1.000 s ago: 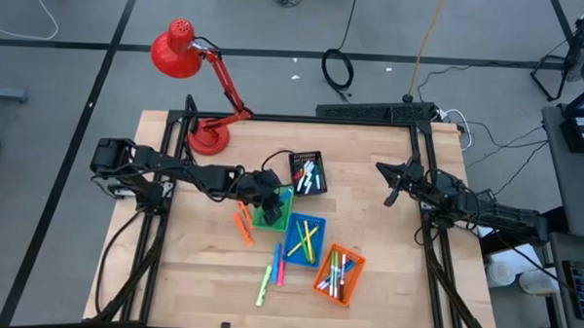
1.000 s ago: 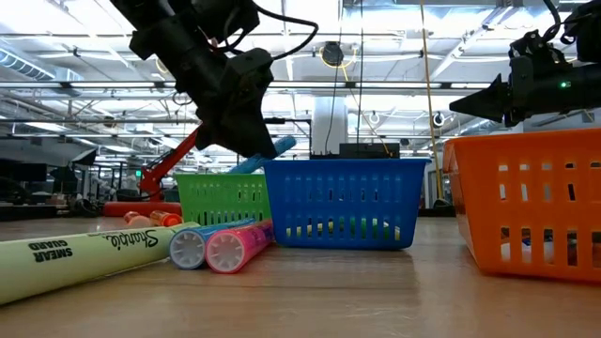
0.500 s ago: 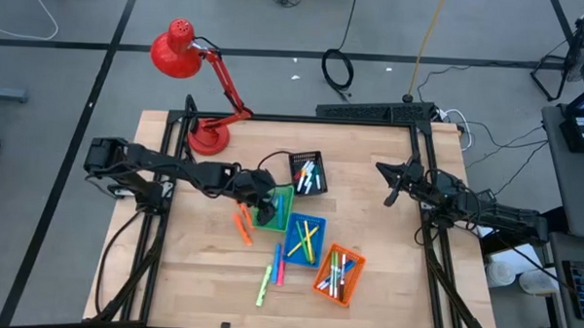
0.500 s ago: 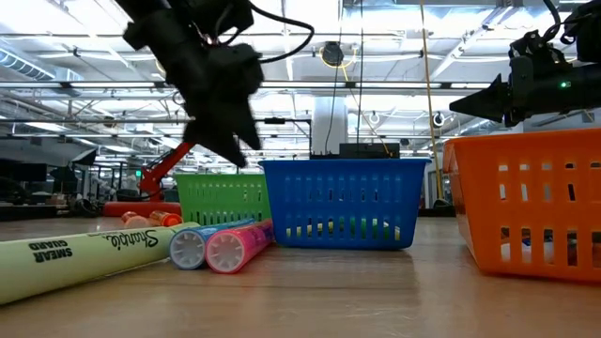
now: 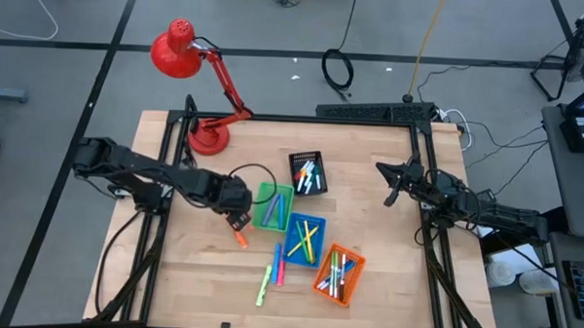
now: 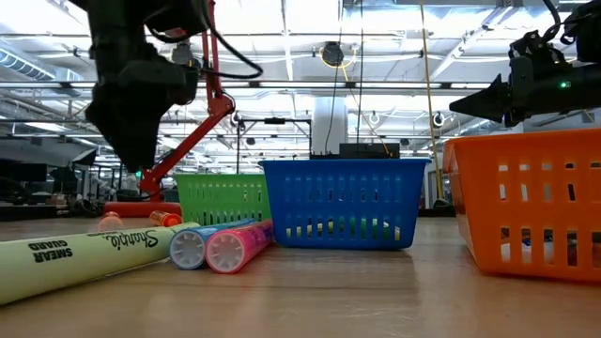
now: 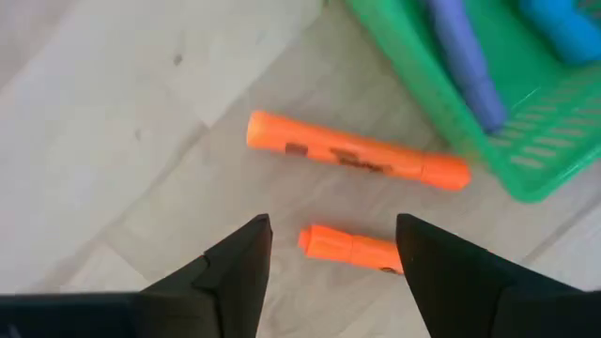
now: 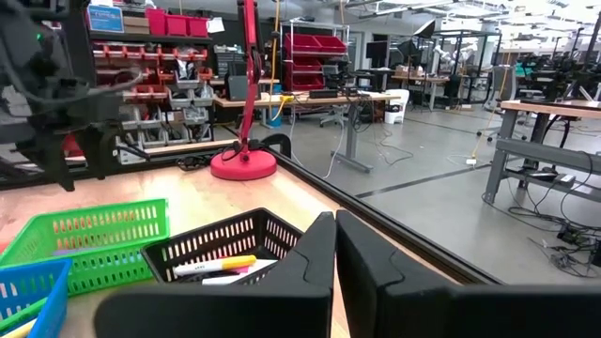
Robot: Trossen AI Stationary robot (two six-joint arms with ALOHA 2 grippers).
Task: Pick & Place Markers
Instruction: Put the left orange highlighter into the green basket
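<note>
Two orange markers (image 7: 357,161) (image 7: 349,248) lie flat on the wood beside the green basket (image 7: 488,141), which holds blue and purple markers (image 7: 460,56). My left gripper (image 7: 333,225) hovers open above the nearer orange marker, pointing down, its right finger over part of it and clear of it; in the high view this left gripper (image 5: 237,221) is just left of the green basket (image 5: 273,208). Three more markers (image 5: 271,277) lie loose near the table's front. My right gripper (image 5: 392,187) waits shut at the table's right side.
A blue basket (image 5: 304,238), an orange basket (image 5: 339,275) and a black basket (image 5: 307,172) hold markers right of the green one. A red desk lamp (image 5: 207,134) stands at the far left. Bare wood lies left of and before the left gripper.
My left gripper held a blue marker over the green basket, let it go there and opened. It then swung toward the table's left and near edge, tipping from slanted to pointing almost straight down, and now stands over the orange markers.
</note>
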